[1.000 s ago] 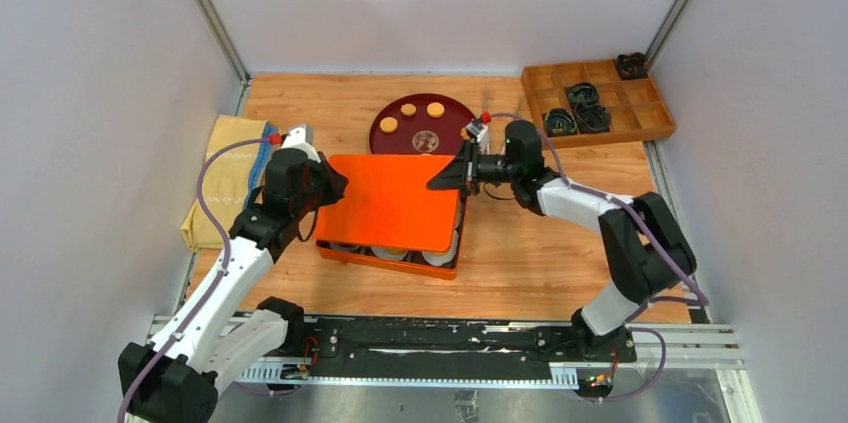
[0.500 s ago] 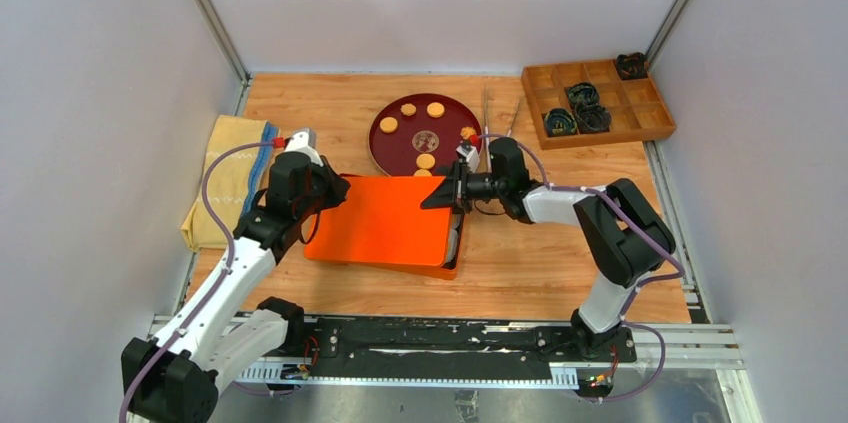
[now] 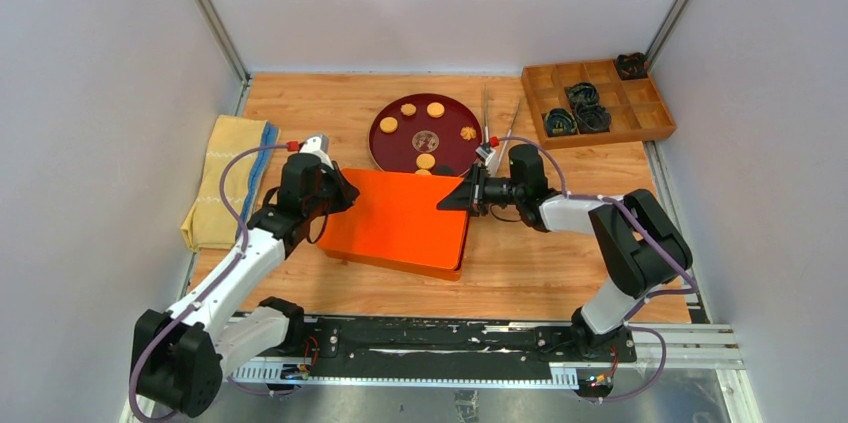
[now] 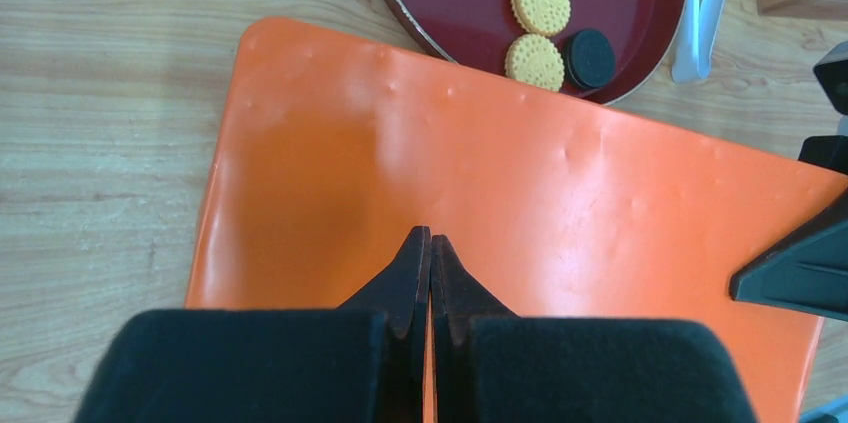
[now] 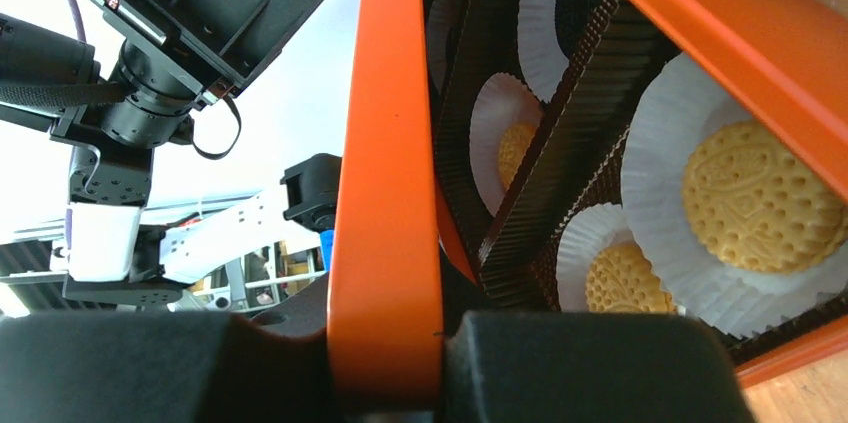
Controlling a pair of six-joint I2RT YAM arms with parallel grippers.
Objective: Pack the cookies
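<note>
Cookies [image 5: 760, 198] sit in paper cups [image 5: 660, 133] under the orange lid [image 4: 500, 173] clamped by the right tool [image 5: 385, 368]; left tool [image 4: 430, 240] closed.

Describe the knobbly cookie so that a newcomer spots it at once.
On the wooden table, find the dark red round plate behind the orange lid. The cookie sits alone by its right rim, lumpy and orange-brown, unlike the flat golden rounds.

cookies [image 5: 760, 198] in box [image 5: 720, 33] under lid [image 3: 400, 218], plate [image 3: 398, 148] behind
</note>
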